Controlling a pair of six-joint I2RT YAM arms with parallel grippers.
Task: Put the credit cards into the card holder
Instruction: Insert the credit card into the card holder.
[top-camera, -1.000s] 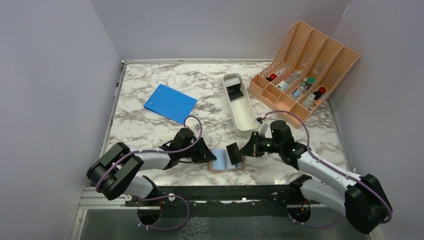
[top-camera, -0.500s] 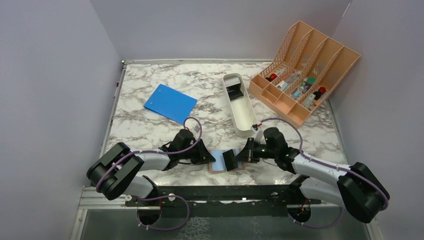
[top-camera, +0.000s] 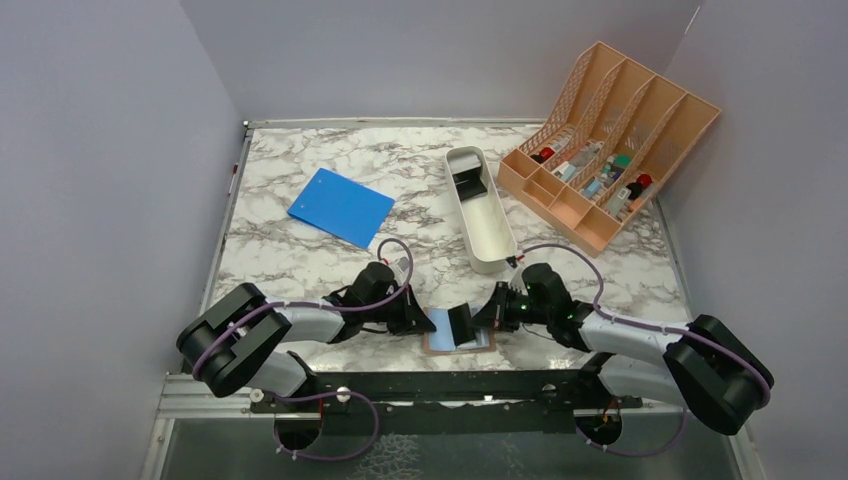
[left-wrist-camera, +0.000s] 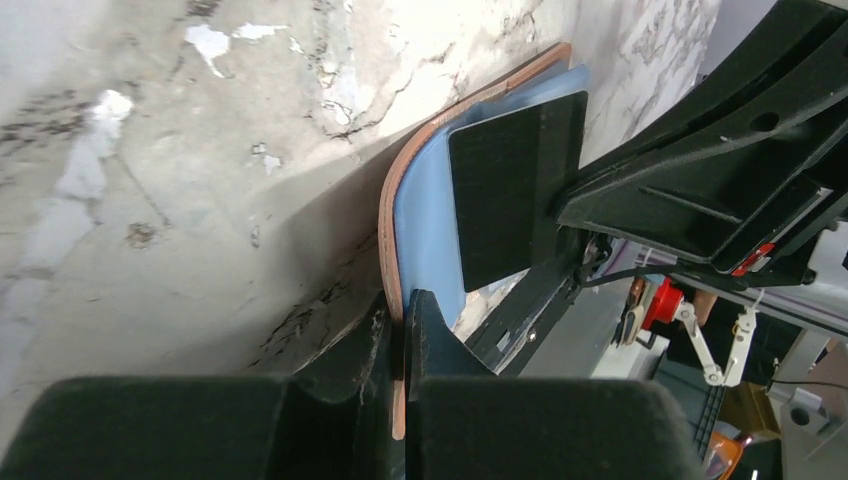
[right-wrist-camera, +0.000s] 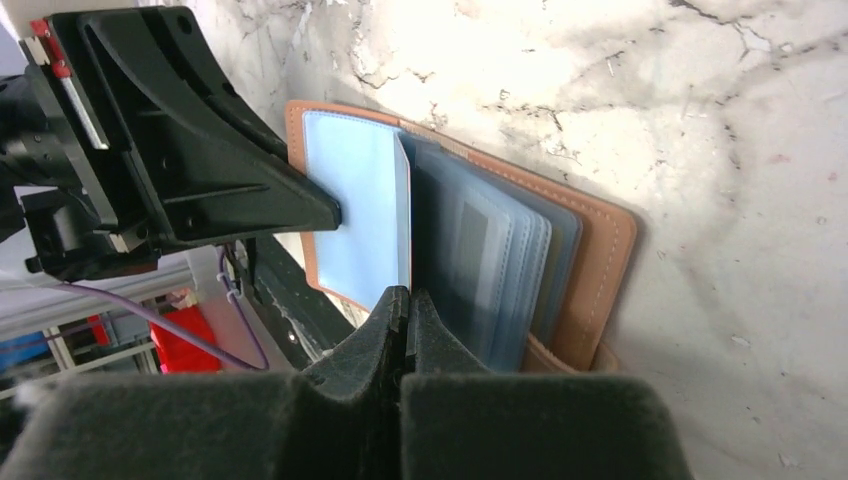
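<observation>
Holding the card holder (top-camera: 480, 341) open was the left arm's job: it lay flat on the marble table (top-camera: 300, 265) at lower centre of the top view, close to the arm bases. Left gripper (left-wrist-camera: 403, 322) was clamped shut on the holder's brown left edge, pinning that flap down. Right gripper (right-wrist-camera: 405, 300) was closed on a black credit card (left-wrist-camera: 515, 200), standing on edge over the pale blue inside, roughly mid-spread. In the right wrist view the card ran edge-on along the line between the left flap and the stack of clear sleeves. I couldn't tell whether its far edge had entered a pocket. My read: this was the insertion step for this card, lined up but not seated. The sleeves looked translucent and greyish, so I couldn't tell if any already held a card. At upper centre of the top view, the white tray (top-camera: 492, 238) had a dark item (top-camera: 468, 183) at its far end. It was possibly more cards, but too small to call. Status as I judged it: holder open and pinned, one card in hand at the holder, count of finished cards unknown. Left to do: seat this card, then fetch whatever cards remain.
</observation>
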